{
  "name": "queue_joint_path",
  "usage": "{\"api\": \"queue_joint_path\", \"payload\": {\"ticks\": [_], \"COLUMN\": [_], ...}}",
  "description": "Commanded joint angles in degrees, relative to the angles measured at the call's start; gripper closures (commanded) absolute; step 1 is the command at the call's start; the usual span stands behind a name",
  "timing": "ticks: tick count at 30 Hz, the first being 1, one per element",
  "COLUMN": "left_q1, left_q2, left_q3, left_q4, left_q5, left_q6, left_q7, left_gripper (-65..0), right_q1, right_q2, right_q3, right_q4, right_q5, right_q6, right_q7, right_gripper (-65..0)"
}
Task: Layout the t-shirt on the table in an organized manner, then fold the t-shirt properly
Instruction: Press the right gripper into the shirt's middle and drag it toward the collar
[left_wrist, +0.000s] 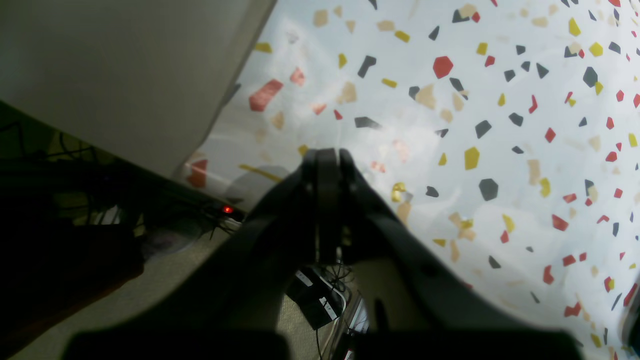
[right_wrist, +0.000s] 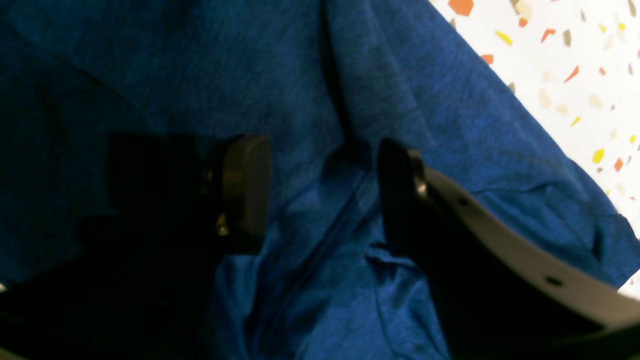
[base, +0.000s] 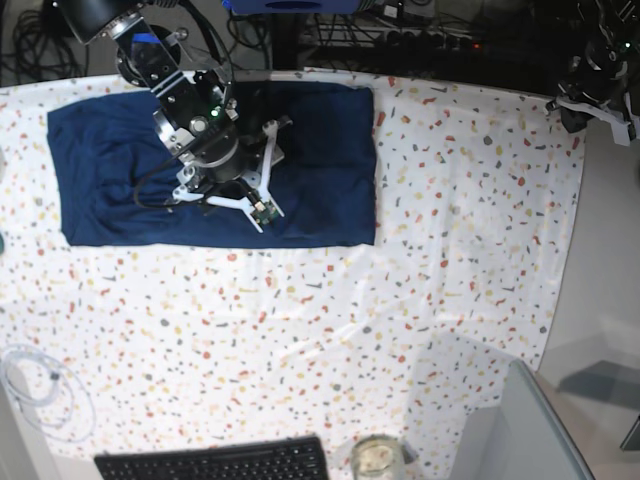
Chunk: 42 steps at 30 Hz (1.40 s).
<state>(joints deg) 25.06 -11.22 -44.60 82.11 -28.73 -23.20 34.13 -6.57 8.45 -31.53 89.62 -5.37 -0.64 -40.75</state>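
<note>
- While my left gripper (left_wrist: 327, 157) hangs clenched on nothing past the edge of the table (left_wrist: 500, 150), its wrist view shows no cloth.
- Right wrist view: my right gripper (right_wrist: 320, 192) stands parted over a creased seam of the t-shirt (right_wrist: 425, 100), nothing pinched. Closing here could bunch several layers and spoil the fold.
- Only the base view shows the whole shirt, a rumpled oblong at the table's far left corner.
</note>
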Motion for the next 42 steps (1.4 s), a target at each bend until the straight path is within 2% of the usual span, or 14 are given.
{"api": "queue_joint_path", "payload": {"ticks": [1, 4, 9, 14, 16, 19, 21, 28, 35, 40, 42], "left_q1": [0.1, 0.0, 0.0, 0.0, 0.0, -0.1, -0.1, 0.1, 0.0, 0.0, -0.1], "left_q2": [-1.0, -1.0, -1.0, -1.0, -1.0, -1.0, -1.0, -1.0, -1.0, -0.9, -0.2], "left_q3": [-0.5, -0.5, -0.5, -0.5, -0.5, -0.5, -0.5, -0.5, -0.5, -0.4, -0.4], "left_q4": [0.8, 0.8, 0.8, 0.8, 0.8, 0.8, 0.8, 0.8, 0.8, 0.8, 0.8], "left_q5": [-0.4, -0.4, -0.4, -0.4, -0.4, -0.4, -0.4, -0.4, -0.4, -0.4, -0.4], "left_q6": [-0.4, -0.4, -0.4, -0.4, -0.4, -0.4, -0.4, -0.4, -0.4, -0.4, -0.4], "left_q7": [-0.9, -0.9, -0.9, -0.9, -0.9, -0.9, -0.9, -0.9, -0.9, -0.9, -0.9], "left_gripper": [0.0, 0.0, 0.0, 0.0, 0.0, 0.0, 0.0, 0.0, 0.0, 0.0, 0.0], "right_q1": [0.7, 1.5, 2.2, 2.3, 2.3, 2.3, 2.3, 3.2, 5.1, 5.1, 5.1], "right_q2": [-0.1, -0.2, -0.2, -0.1, 0.0, 0.0, 0.1, 0.2, 0.2, 0.0, -0.1], "right_q3": [0.0, 0.1, 3.1, 4.7, 4.7, 4.7, 4.7, 4.8, 9.2, 9.2, 9.2], "right_q4": [0.8, -0.4, -3.4, -4.1, -4.0, -4.0, -4.0, -4.0, -4.1, -4.2, -4.2], "right_q5": [-1.2, -2.1, -2.1, -2.2, -2.2, -2.2, -2.2, -2.2, -2.2, -2.2, -2.2], "right_q6": [-0.1, -0.3, -0.3, -0.3, -0.3, -0.3, -0.3, -0.3, -0.3, -0.3, -0.3], "right_q7": [0.9, 1.1, 4.8, 5.0, 5.0, 5.0, 5.0, 4.8, 4.8, 4.8, 4.8], "right_gripper": [-31.5, -31.1, -30.9, -30.3, -25.4, -8.4, -0.3, -0.8, -0.6, -1.1, -5.0]}}
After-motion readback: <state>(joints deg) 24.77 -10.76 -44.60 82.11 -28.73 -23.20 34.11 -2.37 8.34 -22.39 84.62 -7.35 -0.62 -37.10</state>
